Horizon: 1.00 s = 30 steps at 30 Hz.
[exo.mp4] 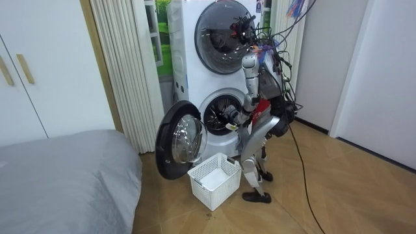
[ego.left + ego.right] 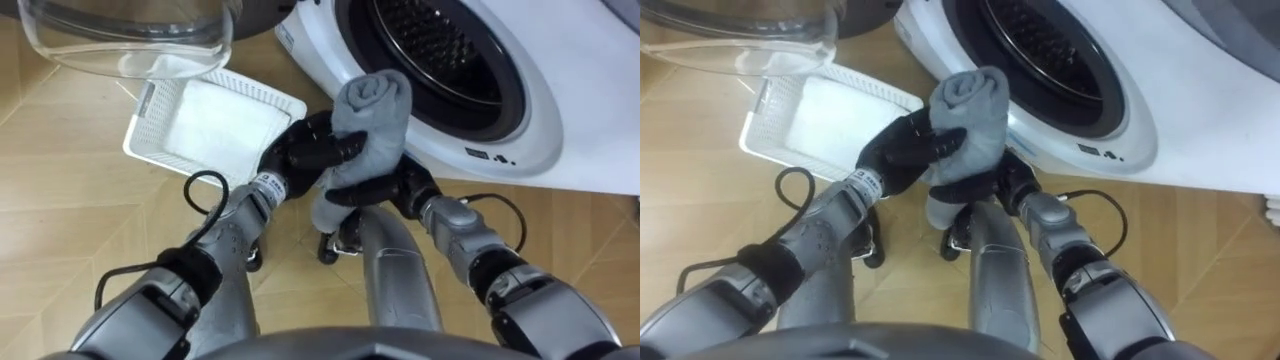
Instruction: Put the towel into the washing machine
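- The left hand (image 2: 300, 150) comes in from the lower left, its dark fingers curled round the side of a grey towel (image 2: 375, 110).
- The right hand (image 2: 372, 188) sits just beneath the towel. Its fingers are spread open at the hanging lower end, though the cloth hides part of them.
- The towel is a loose roll held up in the left hand. Its rolled top is uppermost and one end droops downward.
- The towel is outside the washing machine (image 2: 530, 130), just in front of the lower rim of the round drum opening (image 2: 440, 45).
- The machine's glass door (image 2: 130, 40) hangs swung open to the robot's left.
- A white plastic basket (image 2: 150, 115) sits on the wooden floor (image 2: 60, 200) below the door, beside the left arm.
- In the room view the robot stands bent forward at the lower machine, which has a second machine (image 1: 221, 29) stacked on top.
- A grey bed (image 1: 58, 169) lies at the room view's left.
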Available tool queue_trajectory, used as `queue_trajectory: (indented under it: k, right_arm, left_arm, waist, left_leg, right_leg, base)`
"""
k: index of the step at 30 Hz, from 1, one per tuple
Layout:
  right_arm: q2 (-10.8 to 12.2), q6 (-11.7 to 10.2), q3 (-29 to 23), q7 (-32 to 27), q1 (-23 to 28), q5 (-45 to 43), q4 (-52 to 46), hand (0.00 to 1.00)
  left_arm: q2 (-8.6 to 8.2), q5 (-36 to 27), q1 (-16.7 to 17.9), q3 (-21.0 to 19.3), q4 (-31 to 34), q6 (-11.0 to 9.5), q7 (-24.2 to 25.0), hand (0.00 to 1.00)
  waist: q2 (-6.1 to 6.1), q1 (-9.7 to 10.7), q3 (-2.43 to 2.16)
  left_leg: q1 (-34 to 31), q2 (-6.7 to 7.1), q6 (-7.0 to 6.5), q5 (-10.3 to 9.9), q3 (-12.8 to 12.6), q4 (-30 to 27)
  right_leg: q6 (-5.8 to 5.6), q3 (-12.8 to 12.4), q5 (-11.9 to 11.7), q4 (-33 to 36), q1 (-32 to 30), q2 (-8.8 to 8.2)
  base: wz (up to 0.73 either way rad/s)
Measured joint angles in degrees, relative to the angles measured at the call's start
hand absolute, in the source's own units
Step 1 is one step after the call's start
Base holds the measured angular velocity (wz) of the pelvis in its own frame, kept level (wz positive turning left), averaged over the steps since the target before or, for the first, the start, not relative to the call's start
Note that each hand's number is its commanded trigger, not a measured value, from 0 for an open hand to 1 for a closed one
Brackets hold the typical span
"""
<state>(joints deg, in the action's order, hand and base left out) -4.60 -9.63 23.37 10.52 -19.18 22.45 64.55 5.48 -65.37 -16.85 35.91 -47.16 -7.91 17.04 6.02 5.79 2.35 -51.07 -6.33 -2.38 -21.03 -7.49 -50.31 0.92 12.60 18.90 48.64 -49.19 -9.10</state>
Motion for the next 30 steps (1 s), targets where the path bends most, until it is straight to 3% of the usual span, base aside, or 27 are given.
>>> queue_trajectory:
  k: [4,10,14,17,18,19,26,30]
  right_arm:
    - [0.01,1.05,-0.88,-0.07,0.03,-0.47,0.05,1.00]
    - [-0.09,1.01,-2.44,-1.16,0.06,-3.52,-0.31,1.00]
    - [0.14,1.26,-3.48,-1.82,-0.07,-4.84,-0.59,1.00]
    - [0.28,1.58,-4.11,-1.79,-0.28,-4.80,-0.45,1.00]
    - [0.29,1.59,-4.29,-1.79,-0.23,-4.79,-0.40,1.00]
    - [0.30,1.56,-4.62,-1.78,-0.04,-4.73,-0.04,1.00]
    - [0.47,1.96,-5.52,-2.82,0.27,-5.20,0.33,1.00]
    - [-0.16,3.47,-5.82,-6.00,0.64,-5.01,0.67,1.00]
  left_arm:
    - [-0.61,-4.29,0.15,0.23,0.01,1.40,0.08,1.00]
    - [-2.00,-11.72,0.13,-0.24,0.70,1.36,0.07,1.00]
    - [-2.28,-13.76,0.29,-0.75,0.72,1.39,0.07,1.00]
    - [-2.35,-13.75,0.41,-0.86,0.71,1.44,0.06,1.00]
    - [-2.36,-13.76,0.45,-0.88,0.72,1.46,0.06,0.82]
    - [-2.37,-13.77,0.46,-0.97,0.71,1.59,0.05,0.00]
    - [-3.31,-13.82,1.41,-3.47,0.71,1.73,0.06,0.00]
    - [-3.60,-10.91,1.41,-5.98,0.51,2.03,0.03,0.00]
  waist:
    - [-0.42,-0.15,-0.18]
    - [-2.02,-1.01,-0.39]
    - [-3.02,-1.49,-0.58]
    - [-3.03,-1.47,-0.57]
    - [-3.04,-1.47,-0.56]
    - [-3.05,-1.41,-0.54]
    - [-3.17,-1.92,-0.42]
    - [-3.46,-4.50,-0.10]
  left_leg:
    - [0.07,-0.02,0.40,0.22,0.15,0.49]
    - [0.35,-0.20,0.53,0.30,0.08,0.56]
    - [1.01,-0.05,0.57,0.63,0.10,1.13]
    - [1.68,-0.06,0.79,1.49,0.05,2.58]
    - [1.87,-0.09,0.86,1.72,0.06,2.96]
    - [2.37,-0.07,0.97,1.99,0.08,3.63]
    - [3.68,-0.21,1.68,2.73,-0.09,5.46]
    - [3.65,-0.93,1.85,2.77,-0.34,5.73]
  right_leg:
    - [0.27,0.35,0.08,-0.04,-0.01,0.06]
    - [0.38,0.05,0.03,0.10,0.33,0.31]
    - [0.41,0.01,0.01,-0.16,0.86,0.16]
    - [0.61,0.34,-0.34,-1.64,1.68,0.28]
    - [0.70,0.37,-0.58,-2.03,1.87,0.32]
    - [0.73,0.42,-0.76,-2.68,2.35,0.33]
    - [1.14,0.30,-1.11,-4.21,3.47,1.46]
    - [1.76,0.64,-1.49,-4.93,3.46,1.55]
  base:
    - [0.01]
    - [0.00]
    - [0.04]
    - [0.02]
    - [0.00]
    - [0.00]
    - [-0.01]
    - [-0.07]
